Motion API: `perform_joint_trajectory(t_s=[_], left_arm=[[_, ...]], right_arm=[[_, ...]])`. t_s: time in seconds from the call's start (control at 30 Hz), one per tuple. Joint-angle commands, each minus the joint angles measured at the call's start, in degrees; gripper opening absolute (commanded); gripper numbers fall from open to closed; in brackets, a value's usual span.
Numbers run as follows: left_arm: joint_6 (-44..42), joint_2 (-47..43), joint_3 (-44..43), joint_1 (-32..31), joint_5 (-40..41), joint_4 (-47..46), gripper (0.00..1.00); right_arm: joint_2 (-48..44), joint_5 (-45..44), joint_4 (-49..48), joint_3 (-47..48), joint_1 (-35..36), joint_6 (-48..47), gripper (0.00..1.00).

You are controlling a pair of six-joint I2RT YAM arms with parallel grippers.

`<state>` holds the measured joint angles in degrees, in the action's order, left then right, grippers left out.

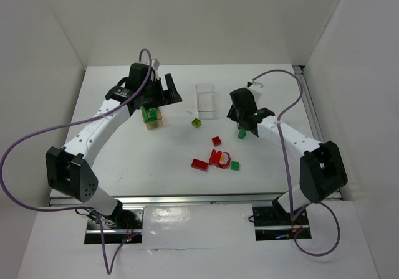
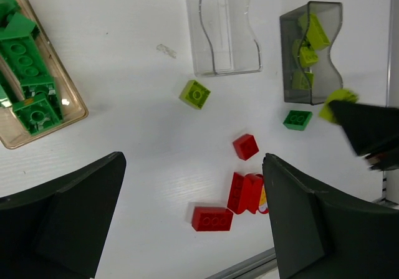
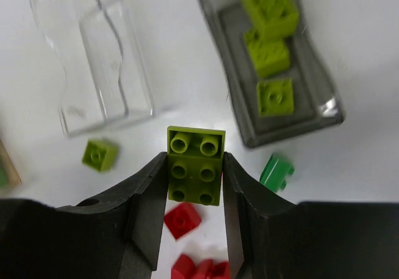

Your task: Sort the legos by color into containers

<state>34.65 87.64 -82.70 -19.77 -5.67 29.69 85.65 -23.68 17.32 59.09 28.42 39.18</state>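
Note:
My right gripper (image 3: 194, 180) is shut on a yellow-green brick (image 3: 194, 165), held above the table beside the smoky grey bin (image 3: 312, 114), which holds three yellow-green bricks. My left gripper (image 2: 193, 217) is open and empty, high above the table. In the top view it (image 1: 159, 95) hangs by the orange-tan bin (image 1: 153, 122), which holds dark green bricks (image 2: 25, 55). The clear bin (image 1: 206, 101) is empty. Loose on the table are a yellow-green brick (image 1: 196, 122), a red square brick (image 1: 216, 141), a red cluster (image 1: 219, 158) and two dark green bricks (image 1: 235, 165) (image 1: 241, 134).
White walls close in the table on the left, back and right. A metal rail (image 1: 187, 199) runs along the near edge. Purple cables loop off both arms.

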Motion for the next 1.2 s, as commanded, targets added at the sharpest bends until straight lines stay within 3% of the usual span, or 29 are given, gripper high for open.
perform_joint_trajectory(t_s=[0.0,0.37,0.43,0.53,0.6,0.73,0.87,1.0,1.17], left_arm=[[-0.6,1.2,-1.9,-0.8,3.2,2.5,1.00],[-0.6,1.7,-1.9,-1.9,4.9,4.7,1.00],[-0.6,1.7,-1.9,-1.9,5.5,4.7,1.00],[-0.6,1.2,-1.9,-1.9,6.0,5.7,1.00],[-0.6,1.2,-1.9,-1.9,6.0,5.7,1.00],[-1.2,1.2,-1.9,-1.9,6.5,5.7,1.00],[-0.4,1.2,-2.5,-1.9,11.6,7.5,1.00],[4.2,0.2,-2.5,0.4,17.0,10.2,0.97],[6.7,-3.0,-0.4,4.0,17.5,11.0,0.97]], right_arm=[[0.7,-4.4,-2.3,4.8,-4.5,-4.0,0.22],[18.0,-4.7,-6.6,20.9,-11.4,-7.4,0.23],[21.2,-4.2,-6.1,23.5,-11.4,-8.0,0.32],[23.4,-5.2,-2.7,26.2,-11.4,-7.5,0.66],[21.3,-5.2,-3.4,25.0,-11.4,-7.5,0.76],[17.2,-5.2,-4.1,21.9,-11.9,-8.6,0.74],[9.7,0.2,-6.2,16.2,-9.9,-11.0,0.58],[8.3,15.4,-7.8,11.8,-4.2,-14.4,0.56],[14.9,19.3,-7.0,12.9,6.5,-17.9,0.82]])
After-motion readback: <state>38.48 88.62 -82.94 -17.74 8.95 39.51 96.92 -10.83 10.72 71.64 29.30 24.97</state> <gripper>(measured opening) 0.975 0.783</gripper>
